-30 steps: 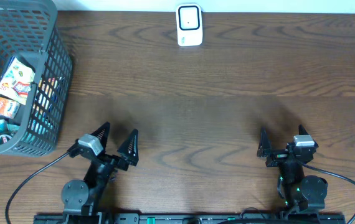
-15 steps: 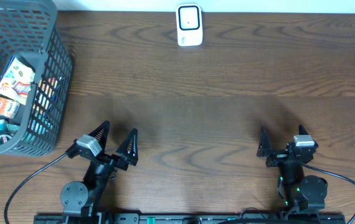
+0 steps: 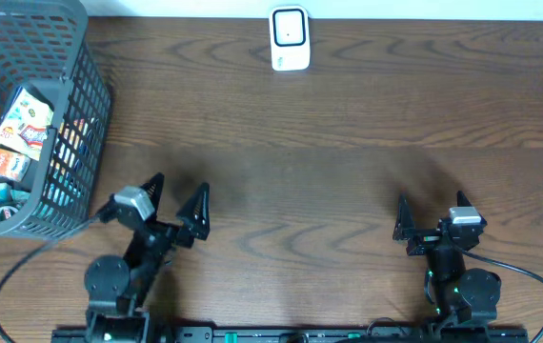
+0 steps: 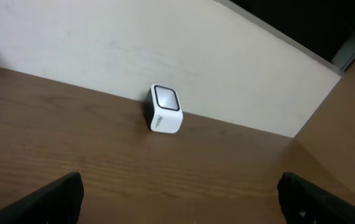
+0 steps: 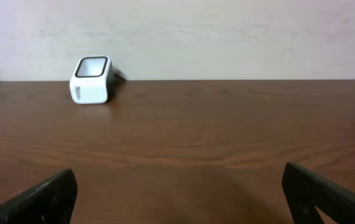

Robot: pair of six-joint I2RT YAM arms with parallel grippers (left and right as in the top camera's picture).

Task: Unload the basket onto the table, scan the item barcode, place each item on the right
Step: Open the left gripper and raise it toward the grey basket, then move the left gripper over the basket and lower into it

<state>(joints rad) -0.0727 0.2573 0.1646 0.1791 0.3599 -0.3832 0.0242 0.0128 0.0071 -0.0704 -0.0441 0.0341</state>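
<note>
- Table (image 3: 348, 133): wood top, nothing shifting on it vs. 1 s ago. All movement is in 1 arm only.
- Basket (image 3: 79, 67): grey mesh, sitting at the far-left edge, same spot as before. It is holding several packaged items (image 3: 22, 124); the task's item is lying in there, not yet touched.
- Left gripper (image 3: 181, 181): the only change. Over the last sec. its base is swinging left, so the claw is now sitting a little nearer the basket and angling away from it, w/ its cable (image 3: 24, 272) dragging along. Fingers are standing spread wide, pinching nothing.
- Right gripper (image 3: 431, 205): staying put near the front-right edge, no shift noted. Fingers are spread wide, empty.
- Scanner (image 3: 290, 39): small white unit standing at the back edge, approx. centre, well apart from both arms. Both wrist cams are showing it ahead, unobstructed.
- Assessment: the left side appears to be starting its reach for the basket. The task is at step 1 (pick); presenting the barcode to the scanner is still to come.
</note>
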